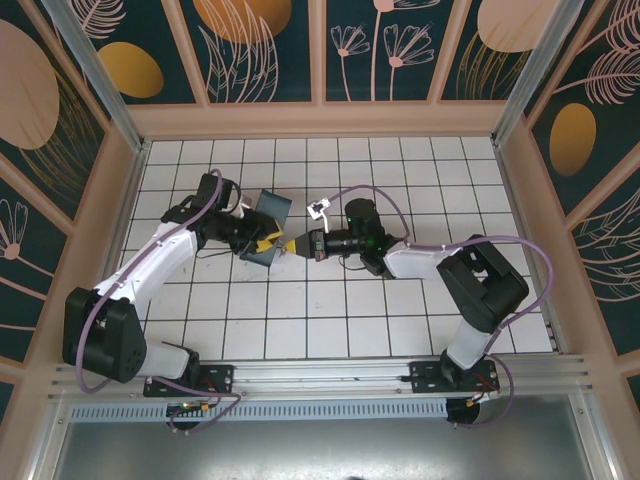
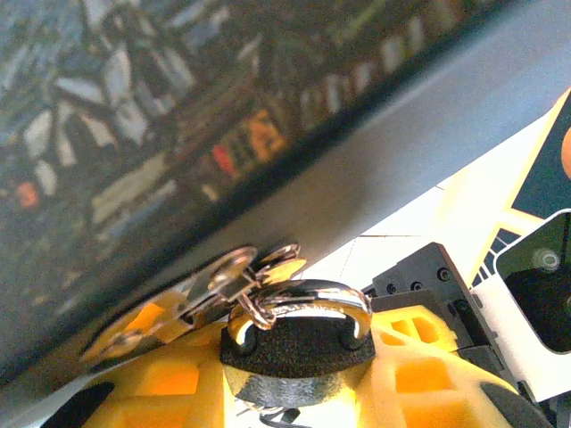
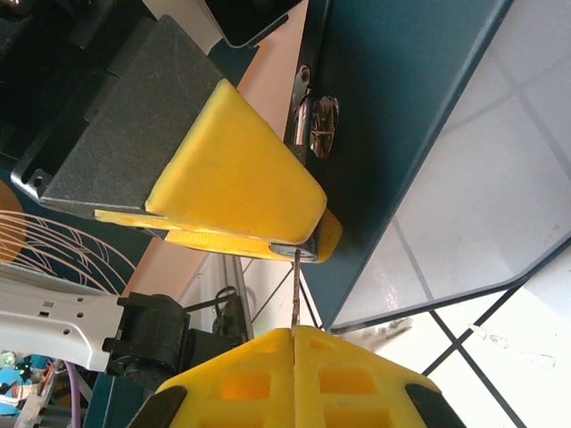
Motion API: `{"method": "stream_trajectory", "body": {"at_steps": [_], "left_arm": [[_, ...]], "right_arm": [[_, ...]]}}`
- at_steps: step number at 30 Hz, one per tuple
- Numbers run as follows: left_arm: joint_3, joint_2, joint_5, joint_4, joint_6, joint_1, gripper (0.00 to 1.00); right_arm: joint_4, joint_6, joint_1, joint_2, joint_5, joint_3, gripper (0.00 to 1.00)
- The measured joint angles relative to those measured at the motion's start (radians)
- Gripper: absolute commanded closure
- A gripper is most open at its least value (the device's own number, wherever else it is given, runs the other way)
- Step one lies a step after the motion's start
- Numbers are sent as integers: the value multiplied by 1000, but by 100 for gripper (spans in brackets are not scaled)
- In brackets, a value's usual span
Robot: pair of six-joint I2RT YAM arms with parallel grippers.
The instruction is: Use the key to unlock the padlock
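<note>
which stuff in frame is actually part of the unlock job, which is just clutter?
Job:
small dark-bodied metal padlock with silvery shackle
thin grey metal key
left claw, gripping the padlock
right claw, gripping the key

Clutter:
dark blue-green painted box
white tiled floor

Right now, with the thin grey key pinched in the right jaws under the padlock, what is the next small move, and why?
Probably open the right jaws and let go of the thin grey metal key, which stays in the small dark-bodied padlock, to grip it anew. The right jaws are shut on the key, its blade is already in the lock's underside between the left jaws, and what shows is mostly the head end.
</note>
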Motion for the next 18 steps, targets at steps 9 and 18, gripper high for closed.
{"method": "stream_trajectory", "body": {"at_steps": [9, 18], "left_arm": [[-12, -17, 6, 34, -34, 27, 88], [-12, -32, 22, 46, -45, 27, 88]], "right_arm": [[-2, 37, -11, -4, 1, -46, 95], [104, 117, -13, -4, 23, -86, 72]]}}
